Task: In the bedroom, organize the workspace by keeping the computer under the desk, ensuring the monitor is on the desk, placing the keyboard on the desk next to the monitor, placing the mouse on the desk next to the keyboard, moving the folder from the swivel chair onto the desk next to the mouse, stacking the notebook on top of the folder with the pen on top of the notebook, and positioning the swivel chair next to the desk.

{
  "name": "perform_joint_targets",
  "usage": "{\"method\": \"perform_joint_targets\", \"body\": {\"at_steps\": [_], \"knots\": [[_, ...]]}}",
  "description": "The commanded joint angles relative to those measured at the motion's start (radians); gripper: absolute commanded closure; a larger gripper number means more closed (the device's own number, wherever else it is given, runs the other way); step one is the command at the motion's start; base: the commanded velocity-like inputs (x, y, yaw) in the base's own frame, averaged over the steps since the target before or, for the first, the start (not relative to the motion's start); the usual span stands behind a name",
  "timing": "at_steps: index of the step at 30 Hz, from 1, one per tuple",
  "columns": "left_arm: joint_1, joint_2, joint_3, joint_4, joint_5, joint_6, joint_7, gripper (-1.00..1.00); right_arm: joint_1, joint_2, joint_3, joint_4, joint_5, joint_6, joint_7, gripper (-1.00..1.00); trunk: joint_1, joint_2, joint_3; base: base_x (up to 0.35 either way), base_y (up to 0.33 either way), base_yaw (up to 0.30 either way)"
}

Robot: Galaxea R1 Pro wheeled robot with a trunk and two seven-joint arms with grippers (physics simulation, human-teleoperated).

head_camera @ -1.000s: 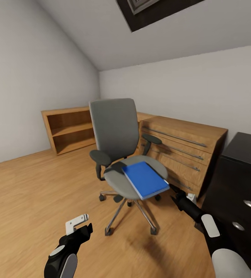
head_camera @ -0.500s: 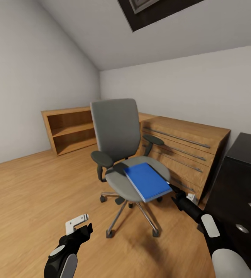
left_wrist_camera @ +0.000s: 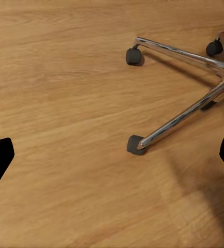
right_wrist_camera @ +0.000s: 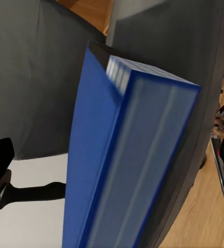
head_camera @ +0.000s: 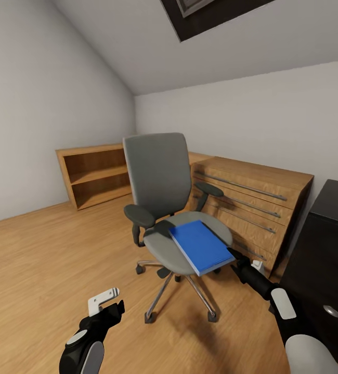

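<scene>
Behind swivel chair (head_camera: 164, 208) w/ folder (head_camera: 200, 246): wood dresser (head_camera: 252, 202); both jaws spread, empty.

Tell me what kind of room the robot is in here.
Likely an attic room used as a home office or bedroom: sloped ceiling with a dark skylight, wood floor, a swivel chair holding a blue folder, and a low wooden bookshelf and drawer chest along the walls.

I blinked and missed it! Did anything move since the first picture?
Hardly. The whole picture slid a bit, so the camera moved, not the things: the black desk sits further to the right edge now. The blue folder lies on the swivel chair seat as before, the right claw still at its near corner. The left claw stays low over the floor.
</scene>
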Motion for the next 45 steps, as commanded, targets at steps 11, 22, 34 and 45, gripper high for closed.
{"method": "perform_joint_targets", "body": {"at_steps": [11,22,34,45], "knots": [[-0.001,0.000,0.000,-0.001,0.010,0.002,0.011,-1.00,-0.001,0.001,-0.004,0.000,-0.004,0.008,0.000,-1.00,0.000,0.000,-0.001,0.000,0.000,0.000],[-0.001,-0.001,0.000,-0.001,0.010,0.000,0.012,-1.00,-0.001,0.000,-0.002,0.002,-0.004,0.007,-0.001,-1.00,0.000,0.000,-0.001,0.000,0.000,0.000],[-0.001,0.000,0.001,-0.001,0.011,0.000,0.011,-1.00,-0.001,0.001,-0.002,0.002,-0.004,0.006,-0.003,-1.00,0.000,0.000,-0.001,0.038,0.008,0.000],[-0.001,0.000,0.002,-0.001,0.011,0.000,0.011,-1.00,-0.001,0.000,-0.003,0.002,-0.004,0.006,-0.004,-1.00,0.000,0.000,-0.001,0.065,0.010,0.000]]}}
